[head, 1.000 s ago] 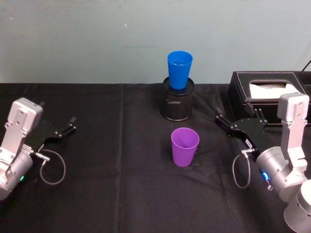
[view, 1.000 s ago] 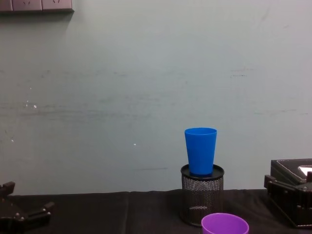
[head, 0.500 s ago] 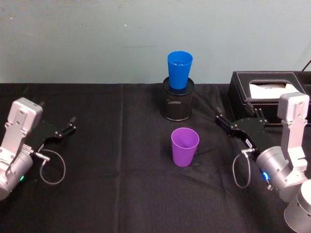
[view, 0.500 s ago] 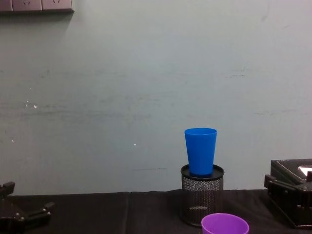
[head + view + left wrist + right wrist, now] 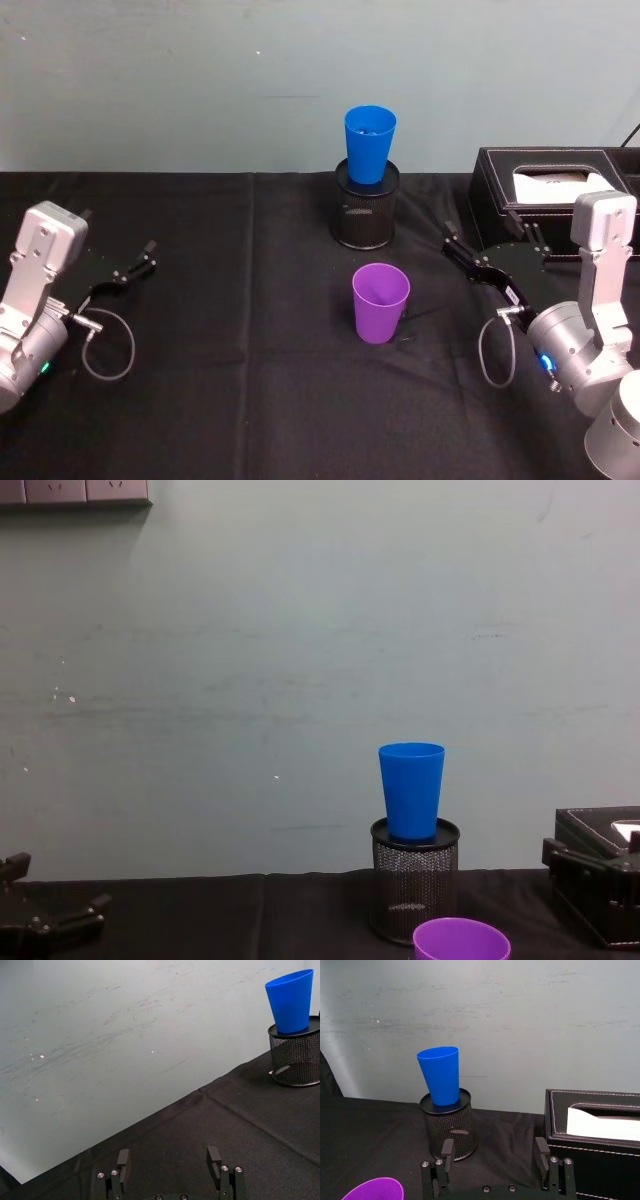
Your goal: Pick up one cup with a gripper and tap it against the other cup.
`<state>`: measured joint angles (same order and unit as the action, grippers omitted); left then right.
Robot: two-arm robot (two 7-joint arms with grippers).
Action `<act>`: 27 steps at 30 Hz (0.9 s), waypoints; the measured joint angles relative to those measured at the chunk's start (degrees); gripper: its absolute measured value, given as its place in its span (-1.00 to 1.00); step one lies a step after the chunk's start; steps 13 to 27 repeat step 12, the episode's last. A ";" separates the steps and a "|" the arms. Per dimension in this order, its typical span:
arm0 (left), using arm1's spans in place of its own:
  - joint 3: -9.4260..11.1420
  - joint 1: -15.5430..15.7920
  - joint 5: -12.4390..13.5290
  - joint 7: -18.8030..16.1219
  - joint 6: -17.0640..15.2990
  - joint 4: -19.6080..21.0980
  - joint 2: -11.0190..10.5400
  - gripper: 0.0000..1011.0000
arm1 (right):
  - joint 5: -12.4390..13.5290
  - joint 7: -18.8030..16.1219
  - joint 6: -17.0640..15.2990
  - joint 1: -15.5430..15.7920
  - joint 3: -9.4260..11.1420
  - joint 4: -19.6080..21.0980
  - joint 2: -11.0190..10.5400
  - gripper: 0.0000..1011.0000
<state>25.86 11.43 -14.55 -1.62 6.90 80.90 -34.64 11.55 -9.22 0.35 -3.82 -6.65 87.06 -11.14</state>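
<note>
While neither arm has made contact, the purple cup (image 5: 380, 302) stands upright on the black tablecloth (image 5: 250, 400), mid-table, rim up, nothing touching it. That spot sits roughly between both arms, tho nearer the right one, so it looks set out for an easy side-on grab.

Blue cup (image 5: 369, 143) sits upright w/ its base resting on the flat, closed top of an upturned black mesh pen holder (image 5: 365, 215), behind the purple one, toward the wall. Prob. raised like that so a lifted cup can meet its side w/o scraping the cloth; that's a guess.

Right gripper (image 5: 492, 250) hovers to the right of the purple cup, apart from it, just in front of a black tissue box (image 5: 540, 190); jaws spread wide, nothing between them (wrist view confirms the gap). Left gripper (image 5: 118, 262) is parked far left, well apart from both cups, jaws also spread & empty.

Labels: no readable writing on either cup, the holder or the box. A small pale patch shows on the right gripper's body, too small to read, if it is a label at all.
</note>
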 joint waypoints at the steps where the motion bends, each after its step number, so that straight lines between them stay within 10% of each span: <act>1: 0.00 0.00 0.00 0.00 0.00 0.00 0.00 0.98 | 0.00 0.00 0.00 0.00 0.00 0.00 0.00 0.99; 27: 0.00 0.00 0.00 0.00 0.00 0.00 -0.01 0.98 | 0.00 0.00 0.00 0.00 0.00 0.00 0.00 0.99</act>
